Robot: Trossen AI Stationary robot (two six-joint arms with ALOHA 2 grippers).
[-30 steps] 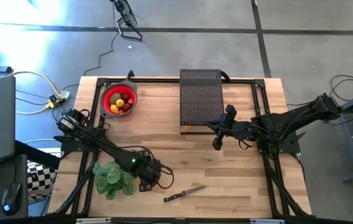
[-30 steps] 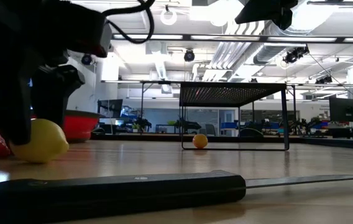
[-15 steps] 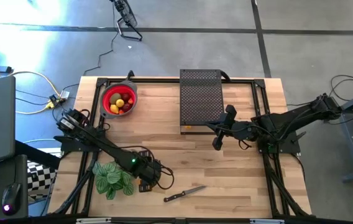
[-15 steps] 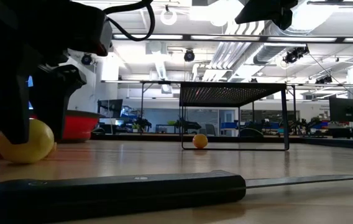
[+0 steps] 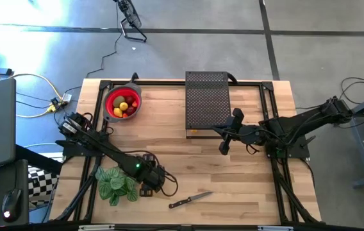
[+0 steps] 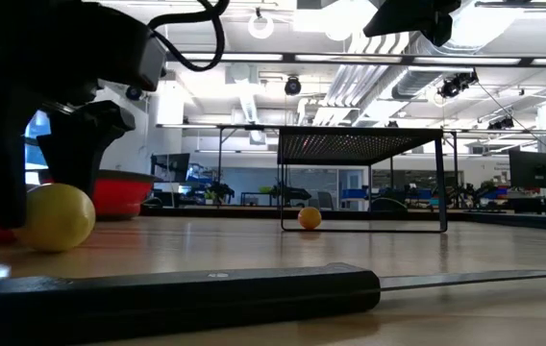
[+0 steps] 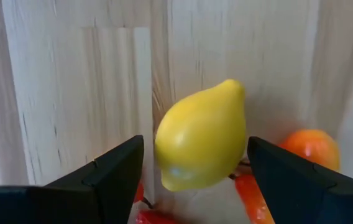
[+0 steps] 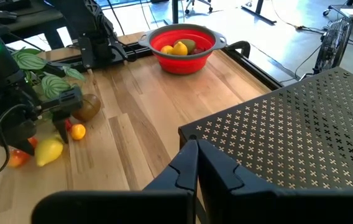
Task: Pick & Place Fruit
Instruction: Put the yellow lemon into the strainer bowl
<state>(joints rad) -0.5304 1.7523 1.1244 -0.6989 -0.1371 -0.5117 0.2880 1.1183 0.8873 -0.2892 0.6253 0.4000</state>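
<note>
Bright ceiling lights are flooding the low view, leaving the arm at its left edge reading as a black silhouette. The knife handle nearest that lens is lying soft and out of focus. Glare is washing out the floor at the high view's upper left. In the left wrist view, the lemon is showing evenly lit, slightly blurred.

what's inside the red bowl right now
The red bowl holds yellow lemons and a brownish-green kiwi; the high view adds a red piece. Anything beneath them is covered.
</note>
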